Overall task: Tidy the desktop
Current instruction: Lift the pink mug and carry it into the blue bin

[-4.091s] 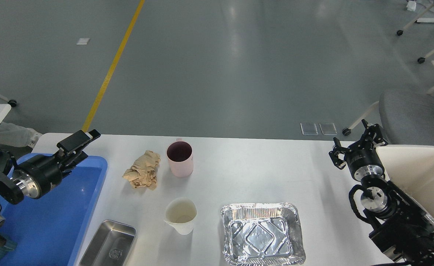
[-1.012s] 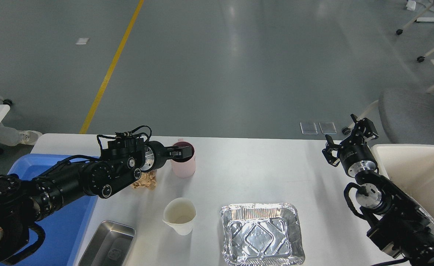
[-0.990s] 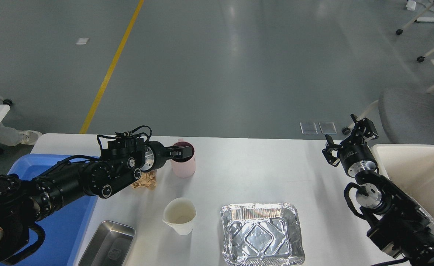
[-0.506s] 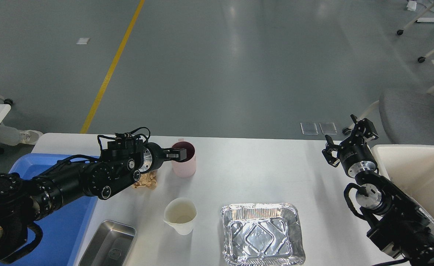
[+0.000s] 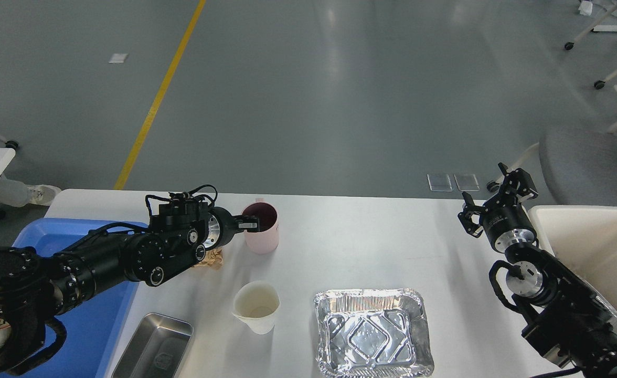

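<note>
The desktop (image 5: 350,247) was a big plain white matte slab with rounded corners, lying flat and running pretty much the whole width of the view.

Both arms are matte black, built of thick cylindrical segments with ribbed collars and round joint caps carrying small pale markings. The left arm (image 5: 104,260) shows a bright silver ring behind its wrist and a bundle of thin black cables looping over the wrist housing. The right arm (image 5: 555,299) has polished silver discs between its joints, a black cable curling beside them, and a boxy black base segment.
</note>
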You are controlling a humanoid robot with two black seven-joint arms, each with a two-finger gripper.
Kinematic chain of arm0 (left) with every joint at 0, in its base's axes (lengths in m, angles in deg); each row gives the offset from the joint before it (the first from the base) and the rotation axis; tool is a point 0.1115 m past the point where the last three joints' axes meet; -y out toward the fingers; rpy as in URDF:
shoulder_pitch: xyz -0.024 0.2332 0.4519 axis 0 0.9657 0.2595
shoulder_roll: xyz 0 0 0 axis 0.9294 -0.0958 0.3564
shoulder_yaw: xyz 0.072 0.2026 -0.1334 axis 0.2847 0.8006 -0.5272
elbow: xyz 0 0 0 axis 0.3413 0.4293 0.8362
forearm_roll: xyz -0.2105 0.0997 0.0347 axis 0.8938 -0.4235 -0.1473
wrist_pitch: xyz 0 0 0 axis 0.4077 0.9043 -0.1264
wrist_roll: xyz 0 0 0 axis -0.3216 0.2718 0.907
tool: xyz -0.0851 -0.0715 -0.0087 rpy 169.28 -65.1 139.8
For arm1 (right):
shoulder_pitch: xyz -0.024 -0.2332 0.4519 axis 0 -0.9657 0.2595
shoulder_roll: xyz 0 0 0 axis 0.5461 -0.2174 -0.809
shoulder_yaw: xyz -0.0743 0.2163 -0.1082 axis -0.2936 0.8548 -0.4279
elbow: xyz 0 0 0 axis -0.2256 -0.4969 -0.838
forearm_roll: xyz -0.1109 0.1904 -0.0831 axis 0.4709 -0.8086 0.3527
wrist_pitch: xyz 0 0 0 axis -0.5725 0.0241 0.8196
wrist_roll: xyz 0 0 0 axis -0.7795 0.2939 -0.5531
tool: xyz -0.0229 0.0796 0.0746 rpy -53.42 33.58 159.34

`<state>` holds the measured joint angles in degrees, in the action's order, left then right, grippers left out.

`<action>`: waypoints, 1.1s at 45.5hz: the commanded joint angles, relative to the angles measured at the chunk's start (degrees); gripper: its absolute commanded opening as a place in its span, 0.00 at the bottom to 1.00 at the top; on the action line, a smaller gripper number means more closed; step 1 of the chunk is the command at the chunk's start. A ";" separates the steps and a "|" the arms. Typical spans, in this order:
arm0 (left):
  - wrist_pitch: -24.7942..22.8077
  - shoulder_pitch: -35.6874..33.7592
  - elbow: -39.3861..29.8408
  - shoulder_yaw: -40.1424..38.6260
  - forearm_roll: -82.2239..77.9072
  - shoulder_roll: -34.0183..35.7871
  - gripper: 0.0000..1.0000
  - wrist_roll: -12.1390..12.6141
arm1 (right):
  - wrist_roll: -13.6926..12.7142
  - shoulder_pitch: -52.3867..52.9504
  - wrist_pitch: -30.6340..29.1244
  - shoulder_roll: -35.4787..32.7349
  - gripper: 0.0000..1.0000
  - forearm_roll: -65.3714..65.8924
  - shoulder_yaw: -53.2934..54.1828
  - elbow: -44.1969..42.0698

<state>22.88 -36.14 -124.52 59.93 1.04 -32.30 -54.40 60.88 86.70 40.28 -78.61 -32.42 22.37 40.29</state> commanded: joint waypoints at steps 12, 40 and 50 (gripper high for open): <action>-3.55 -0.13 -0.06 -0.49 0.04 -0.01 0.00 -0.56 | 0.05 0.00 0.00 -0.72 1.00 0.00 0.07 0.00; -24.90 -8.39 -12.27 -5.58 0.48 20.54 0.00 -9.79 | 0.05 0.09 0.00 -0.63 1.00 0.00 0.07 0.17; -25.17 -9.97 -24.40 -5.67 0.48 34.25 0.00 -9.88 | 0.05 0.09 0.00 -0.55 1.00 -0.09 0.07 0.35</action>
<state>-2.23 -45.36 -143.55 54.30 1.52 -4.29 -64.38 60.92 86.80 40.29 -79.17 -32.45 22.45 40.53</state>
